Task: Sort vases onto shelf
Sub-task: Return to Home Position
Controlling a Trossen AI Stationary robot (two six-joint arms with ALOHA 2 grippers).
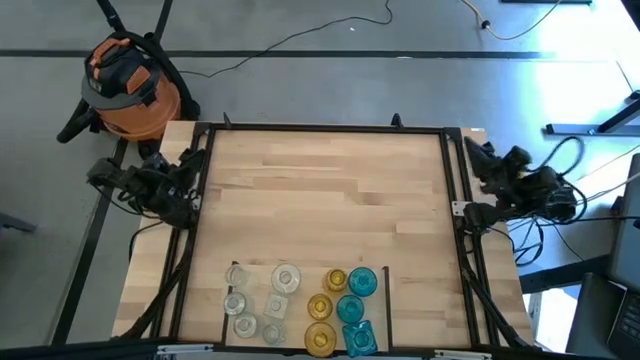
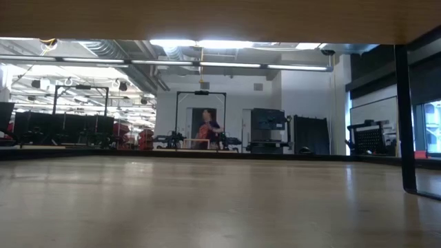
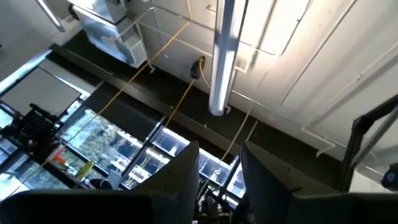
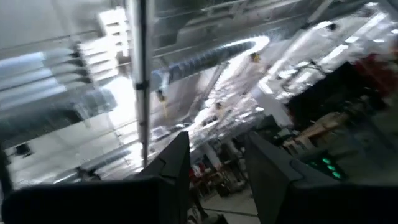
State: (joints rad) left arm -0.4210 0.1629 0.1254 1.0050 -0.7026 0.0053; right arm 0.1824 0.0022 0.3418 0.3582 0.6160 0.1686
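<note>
- Vases all stand on the shelf (image 1: 302, 262), in the middle of the table (image 1: 330, 190) edge shown lowest in the high view.
- Clear vases (image 1: 275, 305): six, in two columns, on the side of the table nearer the left arm.
- Amber vases (image 1: 320, 305): three in one column, just beside the clear ones.
- Teal vases (image 1: 351, 308): three in one column, touching or nearly touching the amber column, on the side nearer the right arm.
- Thin dark lines on the wood bracket the whole group, one outside the clear vases and one outside the teal ones.
- Left arm (image 1: 150, 190) sits folded at the table's left edge, over the black frame rail, well apart from the vases.
- Left gripper (image 3: 221, 152): fingers spread with a clear gap, nothing between them, aimed up at the ceiling lights.
- Right arm (image 1: 515, 180) sits folded at the table's right edge, also well apart from the vases.
- Right gripper (image 4: 217, 137): fingers apart, empty, aimed up at ceiling ducts.
- Orange vacuum (image 1: 125, 85) on the floor just off the table's far left corner.
- Low view: bare tabletop, a black frame post (image 2: 406, 117) at one side, a person (image 2: 207, 127) far off in the room beyond the table.
</note>
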